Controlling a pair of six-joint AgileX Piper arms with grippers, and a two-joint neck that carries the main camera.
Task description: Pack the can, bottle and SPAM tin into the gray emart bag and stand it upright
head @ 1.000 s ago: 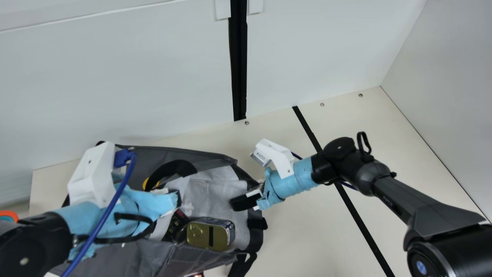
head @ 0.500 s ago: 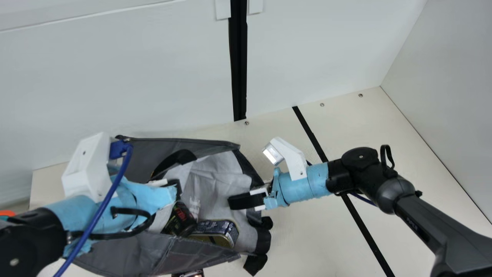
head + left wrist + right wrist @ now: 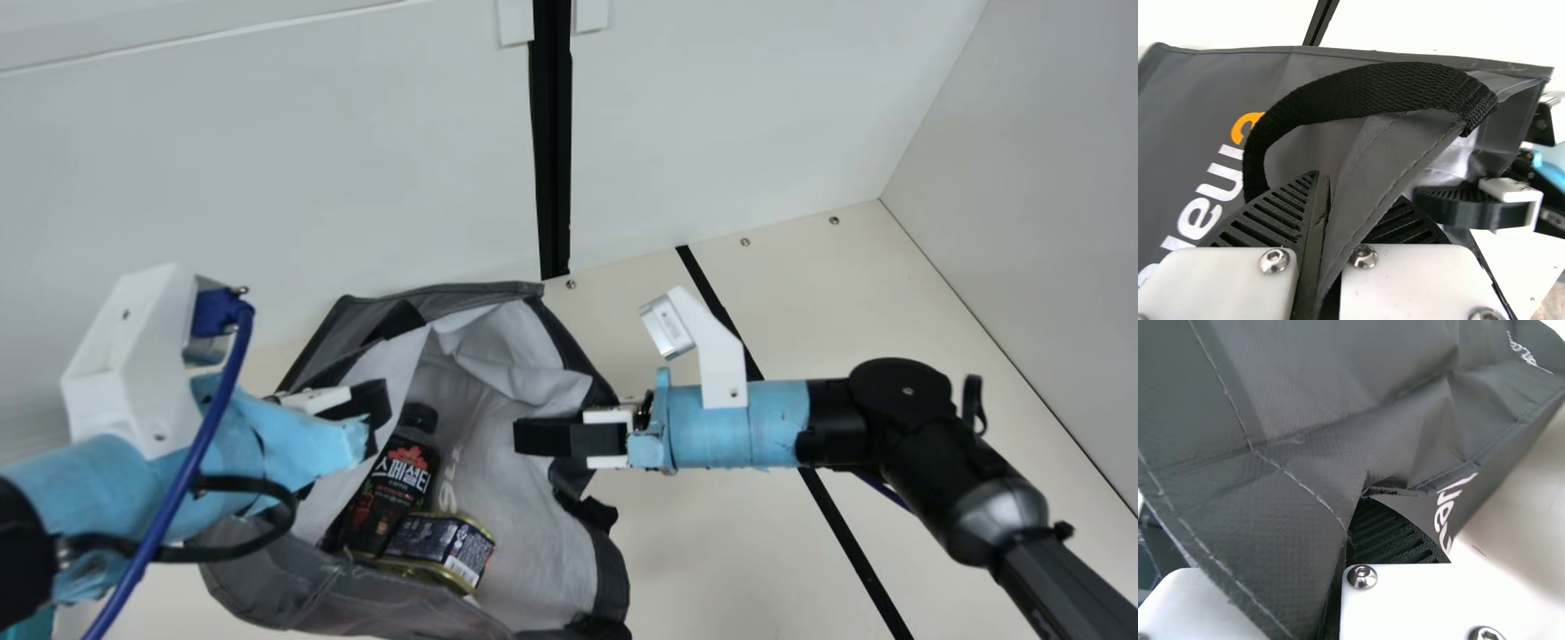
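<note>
Two grippers are closed on the gray emart bag (image 3: 400,613), one at each side of its mouth. By the left gripper (image 3: 377,407), a fold of the gray fabric is pinched between the ribbed fingers (image 3: 1275,213). By the right gripper (image 3: 530,437), the right side of the mouth is gripped, and the fabric is seen draped between its fingers. Beside the left fingers, an arched black handle (image 3: 1358,90) is seen.

Between the grippers the mouth is held open, and the pale lining (image 3: 533,524) is shown. Inside, in the left part, the dark bottle (image 3: 397,484) is laid at a slant, with its black cap (image 3: 418,416) at the far end. The SPAM tin (image 3: 440,547) is placed on the near right side of the bottle, also inside.

Under the bag, the cream table (image 3: 729,542) is crossed by a black strip (image 3: 845,524) on the right. At the far side, a white wall (image 3: 267,178) is found.
</note>
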